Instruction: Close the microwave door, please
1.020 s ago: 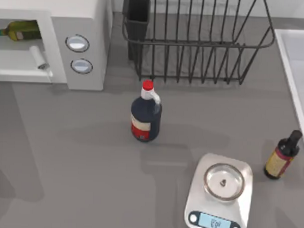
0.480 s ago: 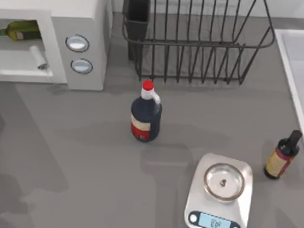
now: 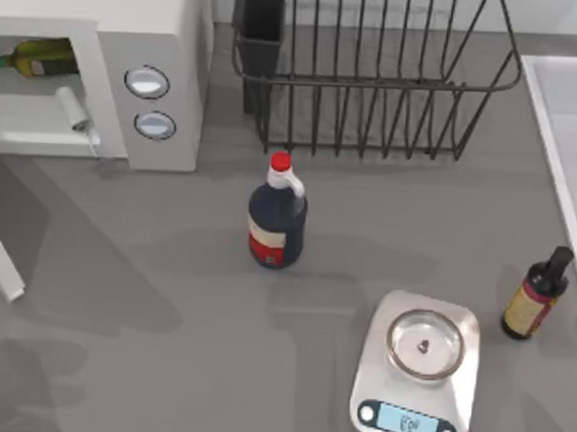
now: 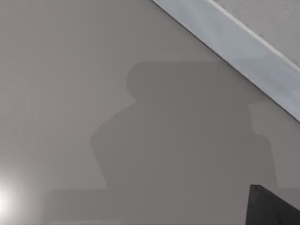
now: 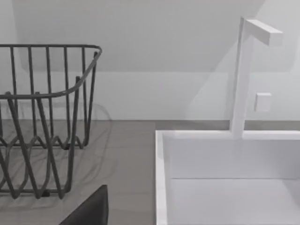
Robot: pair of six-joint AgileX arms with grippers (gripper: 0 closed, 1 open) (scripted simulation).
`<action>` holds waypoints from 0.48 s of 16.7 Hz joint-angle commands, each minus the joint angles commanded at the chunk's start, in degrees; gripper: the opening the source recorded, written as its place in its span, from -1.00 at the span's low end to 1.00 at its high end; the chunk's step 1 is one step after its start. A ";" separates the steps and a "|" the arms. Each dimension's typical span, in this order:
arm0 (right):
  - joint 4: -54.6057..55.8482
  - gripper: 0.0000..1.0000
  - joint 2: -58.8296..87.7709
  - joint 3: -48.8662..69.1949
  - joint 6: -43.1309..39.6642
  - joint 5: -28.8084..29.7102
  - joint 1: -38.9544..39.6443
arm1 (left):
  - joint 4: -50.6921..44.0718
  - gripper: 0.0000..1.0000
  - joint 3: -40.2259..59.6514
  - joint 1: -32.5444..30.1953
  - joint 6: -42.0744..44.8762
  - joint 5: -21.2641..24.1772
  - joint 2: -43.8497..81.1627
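The microwave [image 3: 153, 31] stands at the far left of the worktop [image 3: 170, 364], its two round knobs [image 3: 147, 81] facing the near side. The microwave door [image 3: 26, 131] is shut, and its small bar handle [image 3: 72, 109] sits at its right end, just beside the knob panel. Inside the cavity lies a greenish bottle [image 3: 38, 56].

From above, a dark bottle with a red cap [image 3: 277, 216] stands upright near the middle. A kitchen scale [image 3: 416, 372] is at the near right, and a small dark bottle [image 3: 537, 296] is just to its right. A wire dish rack [image 3: 369, 86] holding a black cup [image 3: 262, 25] sits at the far side. A slanted white piece [image 3: 1, 263] juts in at the left edge; what it is cannot be told.

The left wrist view adds a dark corner of the left claw [image 4: 269, 208] over shadowed bare worktop, beside a pale strip [image 4: 243, 51]. The right wrist view adds a dark corner of the right claw [image 5: 91, 211], the rack's end, and a white sink [image 5: 225, 178] with its tall faucet [image 5: 243, 75]. Whether either claw is spread or pressed together cannot be told.
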 joint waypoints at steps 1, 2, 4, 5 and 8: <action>0.00 1.00 0.00 0.00 0.00 0.00 0.00 | 0.05 -1.00 -0.37 -1.29 -1.17 -1.02 -0.57; 0.00 1.00 0.00 0.00 0.00 0.00 0.00 | 0.12 -1.00 -0.87 -3.17 -2.75 -2.41 -1.36; 0.00 1.00 0.00 0.00 0.00 0.00 0.00 | 0.31 -1.00 -2.18 -8.73 -6.78 -5.99 -3.46; 0.00 1.00 0.00 0.00 0.00 0.00 0.00 | 0.42 -1.00 -2.94 -12.26 -9.11 -8.03 -4.70; 0.00 1.00 0.00 0.00 0.00 0.00 0.00 | 0.77 -1.00 -5.28 -22.51 -16.29 -14.25 -8.54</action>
